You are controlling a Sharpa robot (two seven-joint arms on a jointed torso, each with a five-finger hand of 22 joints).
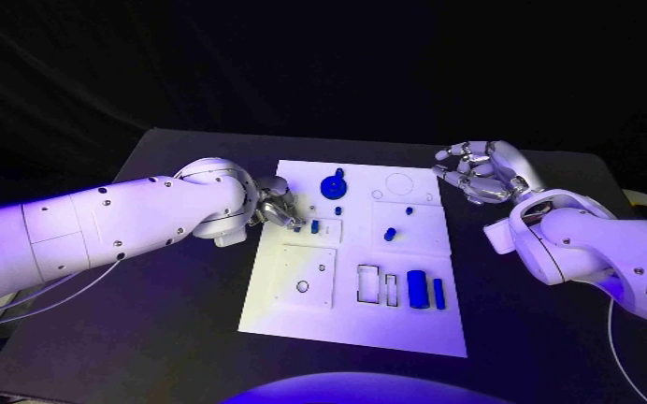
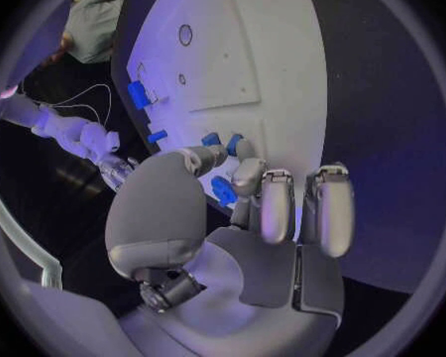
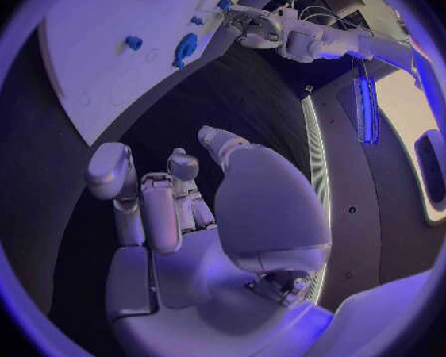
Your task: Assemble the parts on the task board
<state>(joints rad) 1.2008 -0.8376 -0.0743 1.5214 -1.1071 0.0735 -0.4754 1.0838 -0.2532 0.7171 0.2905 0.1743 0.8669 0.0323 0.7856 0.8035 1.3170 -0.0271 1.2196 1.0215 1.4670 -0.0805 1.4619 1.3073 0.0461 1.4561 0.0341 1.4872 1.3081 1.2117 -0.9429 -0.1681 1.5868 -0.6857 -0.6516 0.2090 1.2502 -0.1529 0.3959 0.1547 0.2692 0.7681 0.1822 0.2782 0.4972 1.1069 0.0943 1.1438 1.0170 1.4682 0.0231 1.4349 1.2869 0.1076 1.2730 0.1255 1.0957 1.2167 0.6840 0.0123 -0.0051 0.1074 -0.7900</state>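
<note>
Small blue plastic part (image 1: 316, 226) pinched by left robot hand (image 1: 277, 206) near white board's (image 1: 304, 315) left edge; seat squarely. Right robot hand (image 1: 479, 172) curled, empty.

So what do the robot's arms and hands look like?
Both arms are smooth white rounded shells. The left arm has small dark screws and a thin white cable below it. The left hand and right hand are silver, with jointed metal fingers and pale pads.

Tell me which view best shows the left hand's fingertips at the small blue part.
The left wrist view: the left hand has fingertips around the small blue part. The head view shows them smaller; the right wrist view shows them tiny.
</note>
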